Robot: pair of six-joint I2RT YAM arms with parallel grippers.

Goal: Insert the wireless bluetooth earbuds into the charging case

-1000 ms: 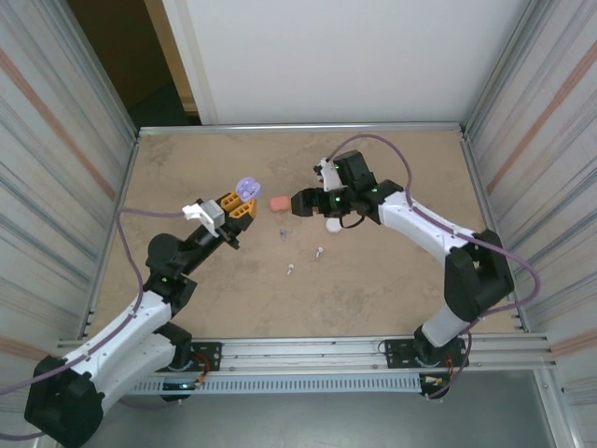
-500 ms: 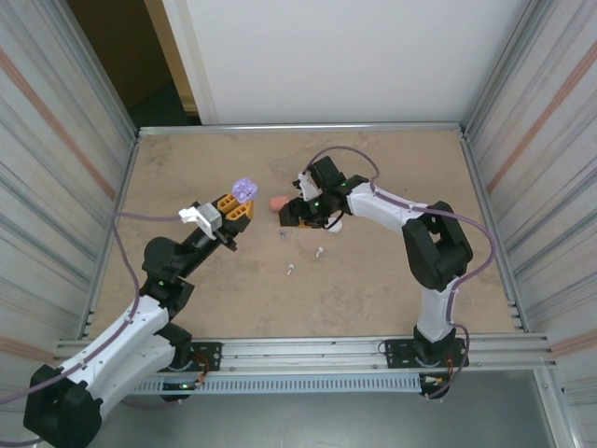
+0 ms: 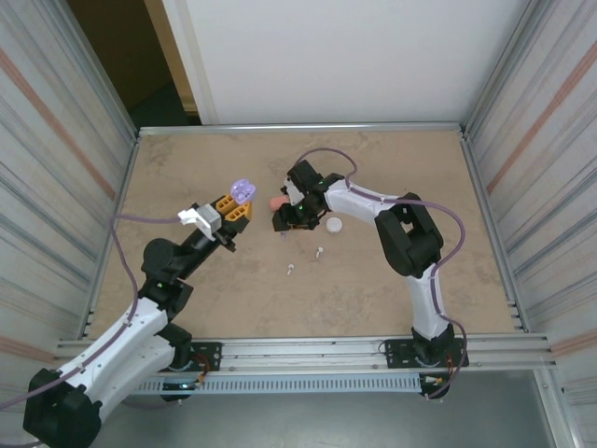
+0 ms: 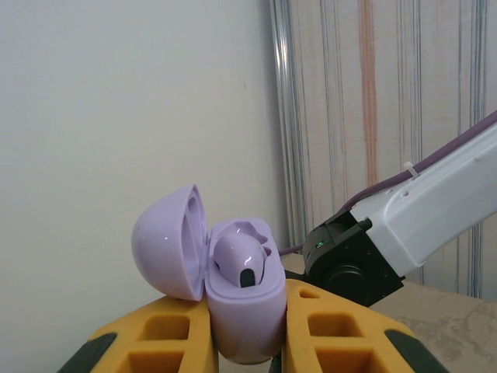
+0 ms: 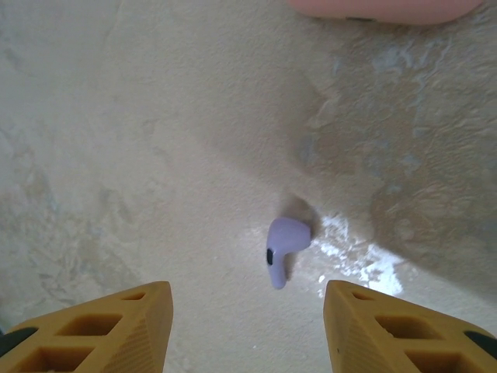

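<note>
My left gripper [image 4: 247, 330] is shut on an open purple charging case [image 4: 242, 299], held up above the table with its lid swung to the left. One purple earbud [image 4: 241, 260] sits in a socket of the case. In the top view that case [image 3: 242, 190] hangs left of centre. A second purple earbud [image 5: 283, 242] lies on the table. My right gripper [image 5: 247, 311] hovers open just above it, one yellow finger on each side, not touching it. The top view shows this gripper [image 3: 283, 220] pointing down at that earbud [image 3: 283, 232].
A coral case [image 3: 277, 202] lies just behind the right gripper, its edge [image 5: 388, 8] at the top of the right wrist view. A white case [image 3: 333, 224] lies to the right. Two white earbuds [image 3: 319, 250] [image 3: 291, 271] lie nearer the arms.
The right arm has swung left and come down over the loose purple earbud, its jaws narrowing. The left gripper has kept the purple case almost still.
</note>
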